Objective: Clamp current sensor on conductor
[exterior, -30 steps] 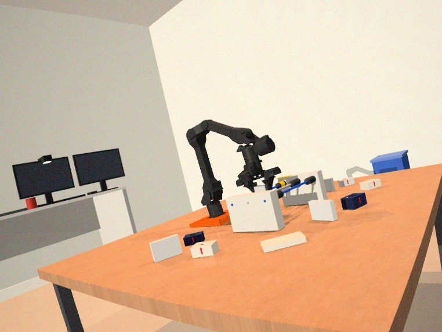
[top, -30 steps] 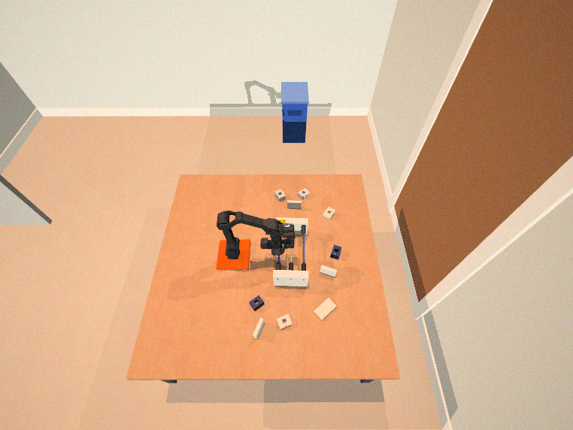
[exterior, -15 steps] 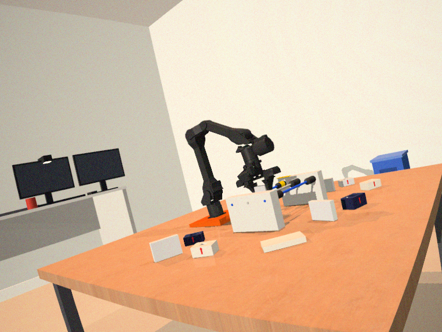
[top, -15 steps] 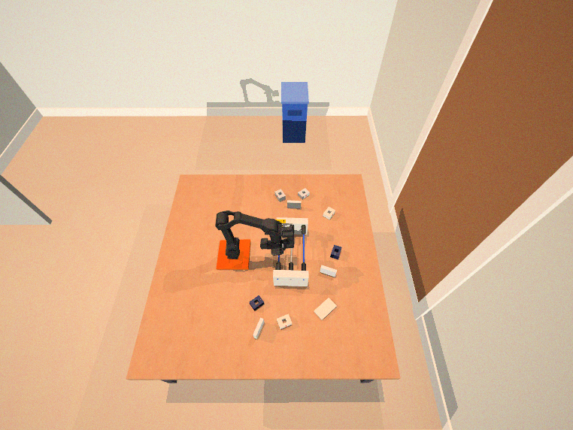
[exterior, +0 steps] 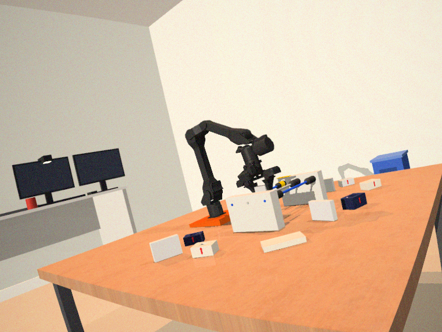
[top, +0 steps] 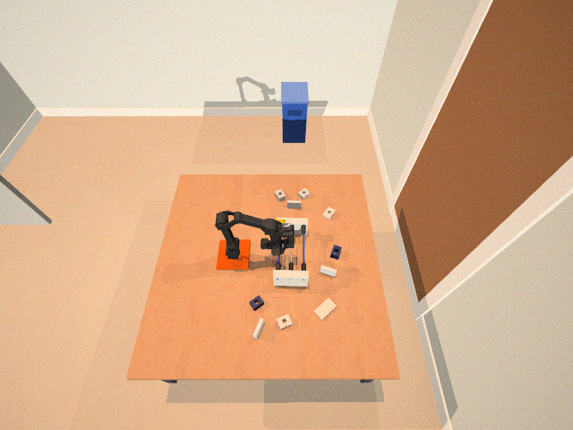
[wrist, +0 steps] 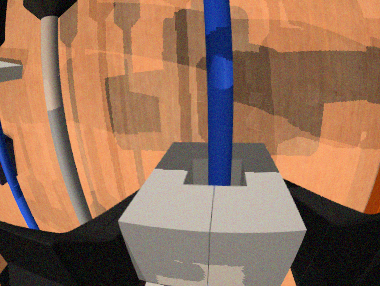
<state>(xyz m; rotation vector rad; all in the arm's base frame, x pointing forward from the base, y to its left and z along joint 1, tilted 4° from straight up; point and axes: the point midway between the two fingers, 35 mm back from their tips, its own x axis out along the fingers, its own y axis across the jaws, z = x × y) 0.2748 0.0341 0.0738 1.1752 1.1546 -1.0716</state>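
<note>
A pale grey split-core sensor [wrist: 170, 205] [exterior: 258, 187] sits round a blue conductor [wrist: 220, 115], which passes into its square window. Its two halves meet at a thin seam. The arrow on it is not visible. My gripper [wrist: 214, 184] [exterior: 262, 188] is shut on the sensor, one black finger against each side. In the top view the arm hides the sensor. A yellow label [top: 280, 220] is on the rear terminal block [top: 301, 222], at this conductor's end. A yellow band [exterior: 282, 183] also shows there. No lettering is readable.
A grey conductor [wrist: 50, 60] and another blue conductor [top: 303, 249] [wrist: 17, 195] run alongside. The front terminal block [top: 290, 278] [exterior: 253, 212] stands close by. Dark blue sensors [top: 335, 251] [top: 256, 303], white sensors [top: 283, 321] [top: 328, 213] and white blocks [top: 325, 308] [top: 328, 271] lie around them.
</note>
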